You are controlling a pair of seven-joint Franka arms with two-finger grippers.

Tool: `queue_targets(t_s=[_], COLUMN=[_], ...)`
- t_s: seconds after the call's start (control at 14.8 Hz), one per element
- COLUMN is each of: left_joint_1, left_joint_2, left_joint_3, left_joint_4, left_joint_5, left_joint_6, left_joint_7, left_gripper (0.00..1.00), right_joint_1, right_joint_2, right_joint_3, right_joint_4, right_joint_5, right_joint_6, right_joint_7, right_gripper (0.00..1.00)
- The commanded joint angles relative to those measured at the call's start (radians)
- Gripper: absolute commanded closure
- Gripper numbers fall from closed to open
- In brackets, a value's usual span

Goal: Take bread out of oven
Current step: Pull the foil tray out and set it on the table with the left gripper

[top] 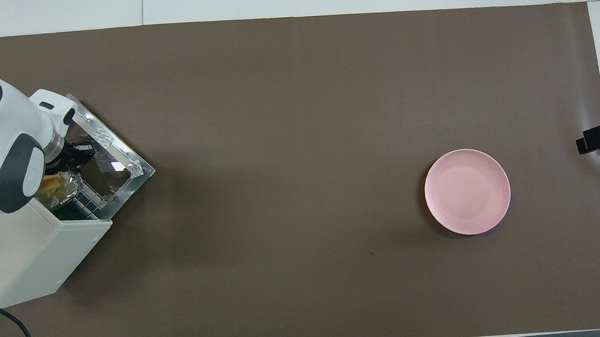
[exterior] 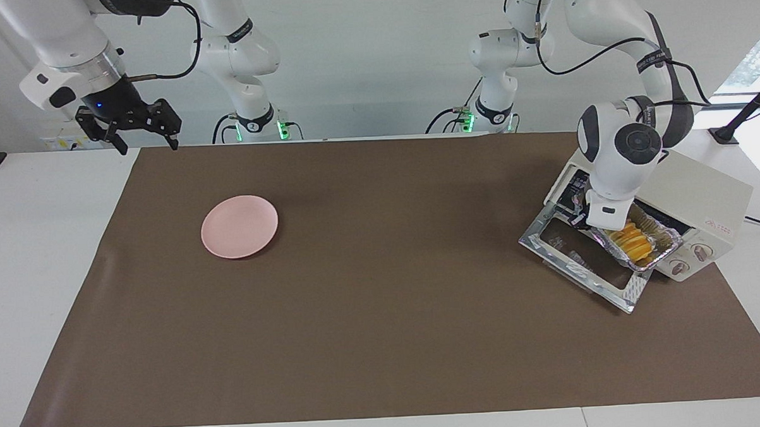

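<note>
One oven stood at the left arm's end of the table, its door dropped open. One bread lay in one foil tray at the oven's mouth, partly over the door. The left gripper was down at the tray's edge; whether its fingers were closed could not be told. The right gripper waited raised, fingers apart. One pink plate lay well apart. Risk: a poor hold on thin foil could tip the tray and spill the bread.
</note>
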Motion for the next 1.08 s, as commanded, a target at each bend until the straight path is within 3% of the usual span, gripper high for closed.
queue_targets(t_s=[0.0,0.14,0.27,0.54,0.74,1.01], left_joint_1=[-0.127,-0.255,-0.362,-0.483,-0.605,-0.616], left_joint_2=[0.05,0.099,0.125,0.137,0.225,0.239], left_joint_3=[0.004,0.007,0.01,0.006,0.007,0.007], left_joint_4=[0.154,0.274,0.321,0.25,0.259,0.259], left_joint_5=[0.024,-0.037,-0.139,-0.214,-0.216,-0.282], left_joint_6=[-0.078,-0.117,-0.112,0.022,0.067,0.101], left_joint_7=[-0.009,-0.012,-0.028,-0.039,-0.158,-0.209], left_gripper=[1.0,1.0,1.0,1.0,1.0,1.0], right_joint_1=[-0.012,-0.012,-0.012,-0.016,-0.018,-0.019], right_joint_2=[-0.023,-0.023,-0.023,-0.023,-0.023,-0.023], right_joint_3=[0.004,0.004,0.004,0.003,0.001,-0.002], right_joint_4=[-0.023,-0.023,-0.023,-0.023,-0.023,-0.022], right_joint_5=[0.018,0.018,0.018,0.018,0.018,0.018], right_joint_6=[-0.015,-0.015,-0.018,-0.033,-0.032,-0.027], right_joint_7=[-0.01,-0.009,-0.01,-0.009,-0.009,-0.009], right_gripper=[0.0,0.0,0.0,0.0,0.0,0.0])
